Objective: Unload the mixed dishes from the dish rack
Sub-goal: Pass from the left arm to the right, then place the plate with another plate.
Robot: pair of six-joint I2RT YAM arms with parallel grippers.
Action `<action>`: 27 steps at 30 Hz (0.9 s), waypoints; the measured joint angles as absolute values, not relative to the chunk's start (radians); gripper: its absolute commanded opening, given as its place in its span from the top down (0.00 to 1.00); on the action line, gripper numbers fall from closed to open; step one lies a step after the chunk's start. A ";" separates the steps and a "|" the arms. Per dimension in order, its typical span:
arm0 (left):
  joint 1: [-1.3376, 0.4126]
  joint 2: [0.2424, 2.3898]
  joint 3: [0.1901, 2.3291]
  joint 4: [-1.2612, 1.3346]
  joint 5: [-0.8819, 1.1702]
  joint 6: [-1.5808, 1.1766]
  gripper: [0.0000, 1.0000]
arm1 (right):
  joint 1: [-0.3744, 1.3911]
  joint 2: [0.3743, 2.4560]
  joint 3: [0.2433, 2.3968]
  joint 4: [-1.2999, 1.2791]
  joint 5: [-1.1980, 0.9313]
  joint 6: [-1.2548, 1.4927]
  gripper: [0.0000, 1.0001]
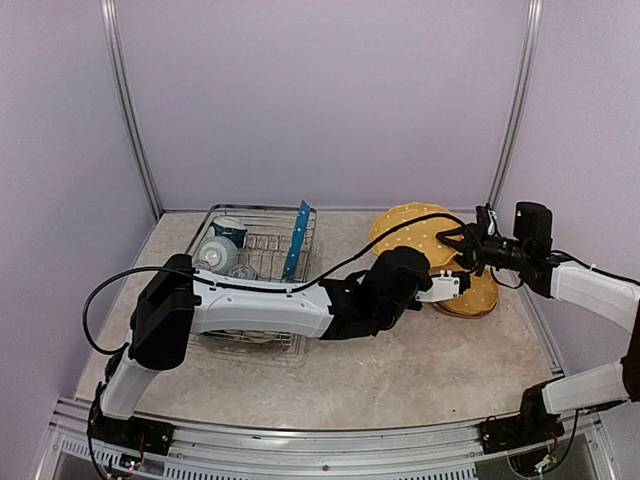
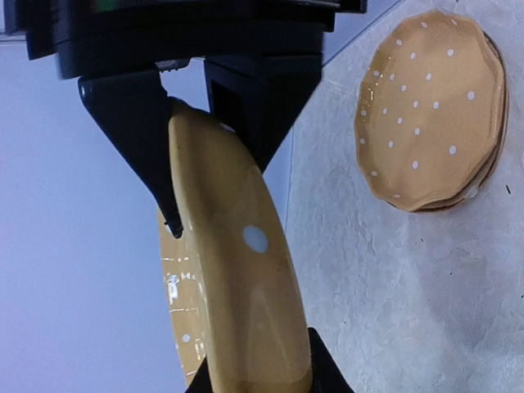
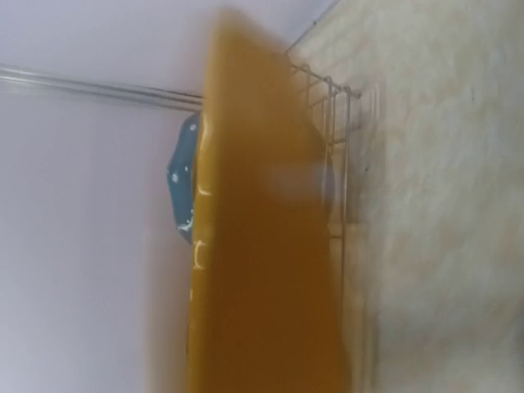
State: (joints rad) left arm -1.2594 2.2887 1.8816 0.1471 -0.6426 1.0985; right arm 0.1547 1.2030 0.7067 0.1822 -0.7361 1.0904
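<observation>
A yellow-orange white-dotted plate (image 1: 410, 230) is held on edge in the air, right of the dish rack (image 1: 255, 215). My left gripper (image 1: 447, 287) is shut on its rim, seen close in the left wrist view (image 2: 219, 196). My right gripper (image 1: 455, 246) is at the plate's far rim, and its dark fingers (image 2: 332, 372) lie against both faces. The plate (image 3: 262, 270) fills the middle of the right wrist view and hides that gripper's fingers. A blue dotted plate (image 1: 298, 238) stands upright in the rack, with a bowl (image 1: 217, 252), a dark mug (image 1: 230, 228) and a glass (image 1: 245, 272).
A stack of yellow-orange dotted plates (image 1: 472, 297) lies on the table under the held plate, also in the left wrist view (image 2: 430, 106). The left arm stretches across the rack's front. The cell's posts and walls stand behind and at both sides.
</observation>
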 measured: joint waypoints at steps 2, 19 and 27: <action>-1.265 2.289 1.867 0.151 -0.666 1.159 1.00 | 0.156 1.214 0.697 0.178 -0.732 1.177 1.00; -1.254 2.134 1.855 -0.125 -0.623 0.679 0.01 | 0.112 1.219 0.636 0.269 -0.703 1.163 1.00; -1.194 1.905 1.855 -0.365 -0.404 0.327 0.01 | -0.074 1.191 0.624 0.202 -0.714 1.031 1.00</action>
State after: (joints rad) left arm -1.1938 1.9049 1.8545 -0.3649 -0.4038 0.3267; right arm -0.0738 1.1908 0.6239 0.2024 -0.7136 1.0313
